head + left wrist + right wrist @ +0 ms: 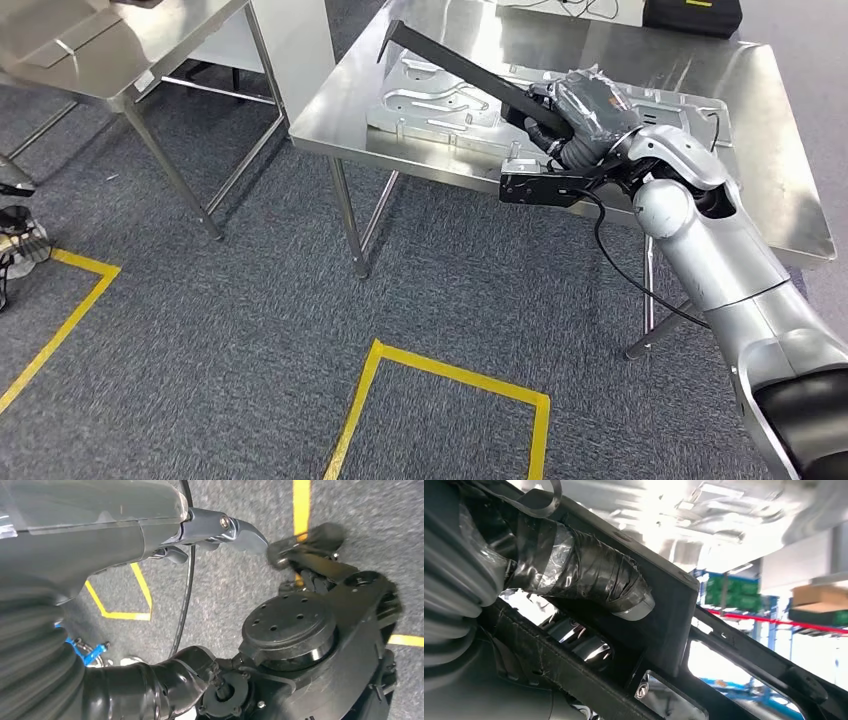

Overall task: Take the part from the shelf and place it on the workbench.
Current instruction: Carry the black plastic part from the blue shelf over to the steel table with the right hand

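Observation:
My right hand [585,105], wrapped in grey tape, grips one end of a long black bar-shaped part [455,68] above the steel workbench [780,150]. The bar slants away from the hand toward the bench's far left, over a pressed silver panel [440,100] lying on the benchtop. In the right wrist view my taped thumb [589,575] presses on the black part [664,610], with darker fingers closed beneath it. My left hand [220,527] hangs over the carpet, fingers extended and holding nothing.
A second steel table [130,50] stands at the back left, with a gap between it and the workbench. A black case [695,15] sits at the bench's far edge. Yellow tape lines [450,375] mark the grey carpet.

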Robot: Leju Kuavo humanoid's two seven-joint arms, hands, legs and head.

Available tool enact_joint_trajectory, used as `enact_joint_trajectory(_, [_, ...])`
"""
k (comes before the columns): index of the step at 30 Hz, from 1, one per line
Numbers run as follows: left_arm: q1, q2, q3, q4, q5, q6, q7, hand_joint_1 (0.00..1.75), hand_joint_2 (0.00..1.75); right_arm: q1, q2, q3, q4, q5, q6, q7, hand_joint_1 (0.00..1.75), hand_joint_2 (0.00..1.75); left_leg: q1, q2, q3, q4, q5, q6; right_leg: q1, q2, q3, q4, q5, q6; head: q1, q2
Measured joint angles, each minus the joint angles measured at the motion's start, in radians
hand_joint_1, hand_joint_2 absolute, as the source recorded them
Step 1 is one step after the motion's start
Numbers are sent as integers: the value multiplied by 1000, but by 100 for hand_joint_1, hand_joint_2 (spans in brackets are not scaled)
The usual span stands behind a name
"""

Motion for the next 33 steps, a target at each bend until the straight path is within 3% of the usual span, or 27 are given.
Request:
enact_joint_trajectory(1, [-1, -1, -1, 2, 0, -2, 0, 0, 175, -1, 2, 0, 2, 6, -4, 2, 175, 175, -1, -2, 13, -36, 11, 5, 1, 4, 2, 4, -7, 5, 0, 0])
enact_joint_trajectory(4, [-6, -6, -3, 7, -5, -8, 3, 0, 175, -1, 6, 1, 7, 20, -10, 6, 175, 175, -2, -4, 33, -65, -12, 25, 3, 9, -1, 10, -12, 15, 0, 0])
enact_joint_trajectory(6, [-9, -10, -3, 12, -13, -13, 8, 0, 175, 0, 10, 1, 8, 31, -15, 6, 175, 175, 2, -3, 54, -80, -19, 37, 3, -4, -19, 50, -10, 24, 1, 0])
enact_joint_trajectory(9, [-10, -18, -4, 20, -26, -18, 17, 0, 175, 3, 17, 3, 9, 47, -25, 5, 175, 175, 5, -3, 90, -94, -36, 49, -5, -29, -123, 212, -43, 42, 1, 0])
enact_joint_trajectory(11, [-10, -26, -4, 26, -35, -21, 22, 0, 175, 14, 24, 7, 14, 60, -28, 7, 175, 175, 6, -5, 118, -96, -57, 48, -11, -35, -190, 275, -71, 48, 1, 0])
enact_joint_trajectory(12, [-10, -29, -4, 29, -40, -22, 26, 0, 175, 18, 27, 10, 16, 67, -29, 9, 175, 175, 7, -5, 135, -96, -70, 46, -12, -37, -203, 262, -64, 48, 1, 0])
enact_joint_trajectory(13, [-11, -32, -4, 32, -44, -24, 29, 0, 175, 22, 31, 12, 18, 78, -34, 12, 175, 175, 7, -5, 154, -96, -83, 44, -12, -38, -202, 218, -36, 45, 1, 0])
enact_joint_trajectory(15, [-13, -38, -4, 36, -55, -26, 35, 0, 175, 25, 36, 14, 19, 108, -53, 21, 175, 175, 7, -4, 186, -99, -110, 38, -6, -43, -182, 93, 73, 33, 0, 0])
enact_joint_trajectory(17, [-18, -44, -4, 42, -66, -29, 41, 0, 175, 29, 43, 15, 19, 138, -71, 30, 175, 175, 7, -3, 206, -110, -128, 28, 4, -46, -164, 19, 142, 20, 1, 0])
enact_joint_trajectory(20, [-25, -52, -4, 52, -90, -39, 55, 0, 175, 35, 60, 16, 16, 164, -74, 36, 175, 175, 7, 1, 223, -110, -115, 10, 8, -42, -133, -9, 133, 1, 2, 0])
enact_joint_trajectory(21, [-29, -55, -4, 58, -105, -48, 61, 0, 175, 36, 68, 16, 15, 176, -74, 38, 175, 175, 7, 2, 210, -75, -103, 6, 6, -40, -117, -19, 127, -6, 1, 0])
enact_joint_trajectory(23, [-39, -62, -3, 80, -144, -74, 78, 0, 175, 43, 92, 18, 16, 211, -74, 48, 175, 175, 8, 1, 141, 45, -106, 3, 4, -36, -82, -34, 112, -17, -1, 0])
enact_joint_trajectory(25, [-46, -74, -3, 110, -189, -112, 95, 0, 175, 61, 123, 25, 19, 255, -74, 65, 175, 175, 7, 0, 56, 150, -167, -1, 5, -30, -52, -40, 89, -23, -1, 0])
enact_joint_trajectory(27, [-51, -91, -4, 148, -231, -154, 108, 0, 175, 80, 159, 34, 22, 302, -74, 86, 175, 175, 7, 0, 6, 156, -228, -3, 7, -22, -18, -40, 63, -24, -1, 0])
enact_joint_trajectory(28, [-55, -101, -4, 170, -248, -173, 113, 0, 175, 85, 176, 39, 24, 325, -75, 98, 175, 175, 7, 0, -4, 120, -220, -2, 8, -19, 0, -40, 49, -23, -2, 0])
enact_joint_trajectory(29, [-58, -113, -4, 195, -263, -191, 117, 0, 175, 88, 193, 45, 27, 350, -75, 111, 175, 175, 7, 0, -6, 62, -172, 1, 8, -17, 19, -39, 34, -21, -2, 0])
enact_joint_trajectory(31, [-64, -138, -4, 242, -282, -216, 120, 0, 175, 89, 219, 59, 34, 397, -77, 131, 175, 175, 3, 0, -5, -54, -21, 9, 12, -15, 45, -34, 6, -14, -1, 0])
enact_joint_trajectory(32, [-67, -149, -4, 262, -287, -225, 121, 0, 175, 89, 229, 68, 38, 417, -78, 139, 175, 175, 0, -1, -2, -87, 33, 13, 13, -13, 53, -32, -7, -9, -1, 0])
enact_joint_trajectory(33, [-69, -158, -5, 276, -291, -231, 122, 0, 175, 90, 236, 77, 41, 433, -79, 143, 175, 175, -2, -2, 1, -101, 57, 17, 14, -12, 57, -26, -15, -4, -1, 0])
